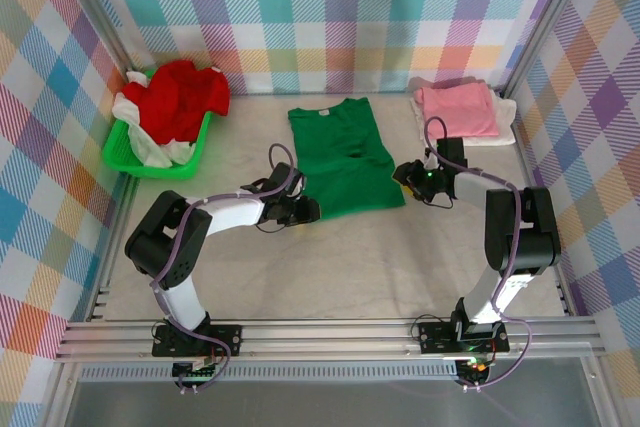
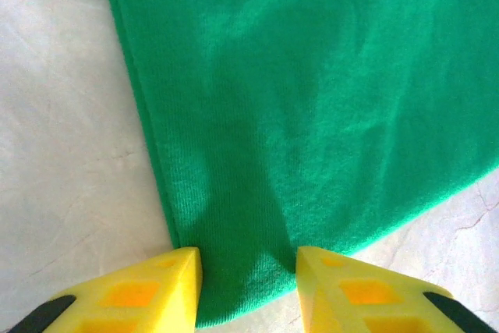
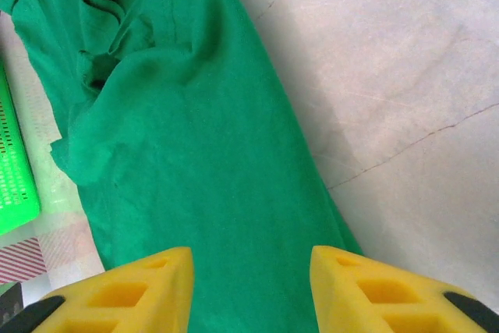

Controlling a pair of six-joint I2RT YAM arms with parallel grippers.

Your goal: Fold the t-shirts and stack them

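On the bench (image 1: 330,267), approx centre, the green t-shirt (image 1: 345,152) is lying flat w/ collar twd the far side. Its sleeves are folded inward & some cloth is bunching near the middle. At the shirt's near-left corner the left tool (image 1: 300,211) is sitting released. In the wrist view its yellow fingers (image 2: 156,290) are standing apart w/ the hem corner lying slack btwn them, not pinched. At the shirt's right edge, close to the near-right corner, the right tool (image 1: 407,175) is hovering, also released, its tips spread w/ green cloth under the gap. At back right the pink t-shirt (image 1: 455,109) is resting folded on top of a white t-shirt (image 1: 505,127). At back left the red t-shirt (image 1: 185,95) is lying heaped in the lime basket (image 1: 125,157), w/ white cloth (image 1: 152,149) bunching beside it.
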